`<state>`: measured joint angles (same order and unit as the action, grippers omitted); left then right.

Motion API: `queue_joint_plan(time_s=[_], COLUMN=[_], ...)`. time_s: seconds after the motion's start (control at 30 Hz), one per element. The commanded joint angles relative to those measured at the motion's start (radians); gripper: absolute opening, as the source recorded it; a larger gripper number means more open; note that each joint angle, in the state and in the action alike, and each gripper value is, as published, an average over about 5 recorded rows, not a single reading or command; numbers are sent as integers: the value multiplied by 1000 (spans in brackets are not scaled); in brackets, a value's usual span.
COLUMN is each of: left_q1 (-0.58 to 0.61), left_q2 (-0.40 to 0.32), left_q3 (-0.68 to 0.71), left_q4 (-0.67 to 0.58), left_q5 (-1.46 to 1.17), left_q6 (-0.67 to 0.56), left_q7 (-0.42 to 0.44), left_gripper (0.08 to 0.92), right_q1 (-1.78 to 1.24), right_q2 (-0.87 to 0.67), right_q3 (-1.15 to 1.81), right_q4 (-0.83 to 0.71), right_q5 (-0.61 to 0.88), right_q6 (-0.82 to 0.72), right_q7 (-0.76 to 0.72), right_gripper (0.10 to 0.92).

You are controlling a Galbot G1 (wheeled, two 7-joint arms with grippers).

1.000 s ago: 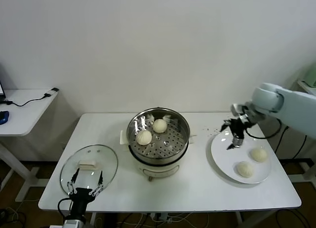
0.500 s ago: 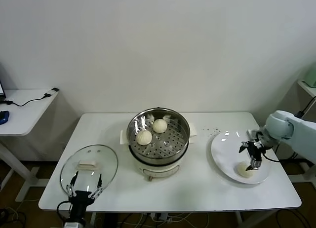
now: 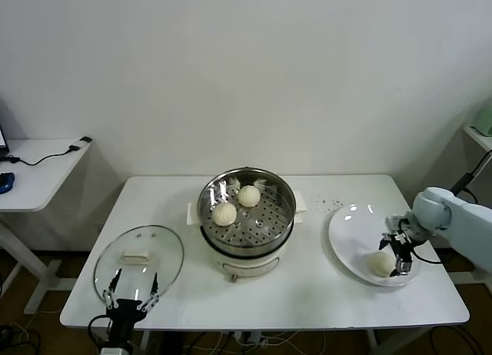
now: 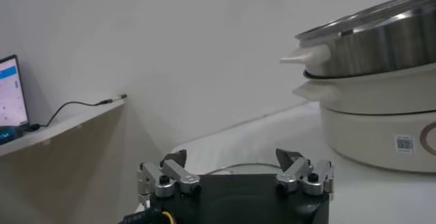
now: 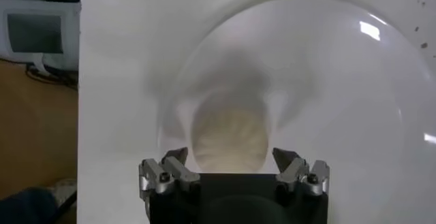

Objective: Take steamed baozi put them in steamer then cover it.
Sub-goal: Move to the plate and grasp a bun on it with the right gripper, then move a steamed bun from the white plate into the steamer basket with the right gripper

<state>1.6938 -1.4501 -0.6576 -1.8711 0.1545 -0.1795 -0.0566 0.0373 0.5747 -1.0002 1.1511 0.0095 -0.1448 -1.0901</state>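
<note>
Here the right gripper (image 3: 397, 255) is seen low over the white plate (image 3: 350, 236), its fingers spread wide on either side of a steamed baozi (image 3: 380, 263), no contact being visible. From the head view the second plate bun cannot be made out (likely hidden behind the gripper, not certain). In the right wrist view the bun (image 5: 228, 138) is blurred, sitting just ahead of and between the open fingertips (image 5: 175, 157); pleated ridges can be faintly made out on its dome.

Two more baozi (image 3: 224, 213) are shown only by the head view, on the perforated steel floor of the steamer (image 3: 280, 187), well away from the right gripper. In the left wrist view only the steamer's shiny wall (image 4: 381, 36) and the white pot base (image 4: 375, 126) are caught, cut off at the frame edge; the inside is hidden.

The left gripper (image 3: 131, 290) is parked at the near table (image 3: 307, 297) edge, fingers wide, holding nothing. The cover (image 3: 138, 261), clear glass with a white oblong handle, lies flat just beyond it; only a sliver of rim (image 4: 235, 168) is seen from the left wrist.
</note>
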Motion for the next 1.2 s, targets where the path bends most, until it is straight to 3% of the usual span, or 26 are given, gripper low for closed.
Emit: queue_joint_plan(time_s=[0.03,0.47,0.7,0.93,1.2], left_q1=[-1,-1,1,9,20], left_q2=[0,-4,-5,-4,-6], left_q3=[0,2,4,4,7], left_q4=[2,3,5,-2,-10], left_q5=[2,8,8,6,3], left_q6=[0,1,-4,-8,-5], left_q7=[-1,-1,-2,-3,-2], left_gripper=[823,823,823,823,823], right_q1=[-40,16,313,645,766], right_q2=[37,35,49,210,436], right_q3=[35,20,-153,-345,-369], right_q4=[-49,-33,22,7,-34], right_q5=[-27,-13,-41,-37,20], right_q6=[8,40,219,422,560], right_q7=[-5,-16,-52,-81,-76], right_gripper=[798,686,679,679,673])
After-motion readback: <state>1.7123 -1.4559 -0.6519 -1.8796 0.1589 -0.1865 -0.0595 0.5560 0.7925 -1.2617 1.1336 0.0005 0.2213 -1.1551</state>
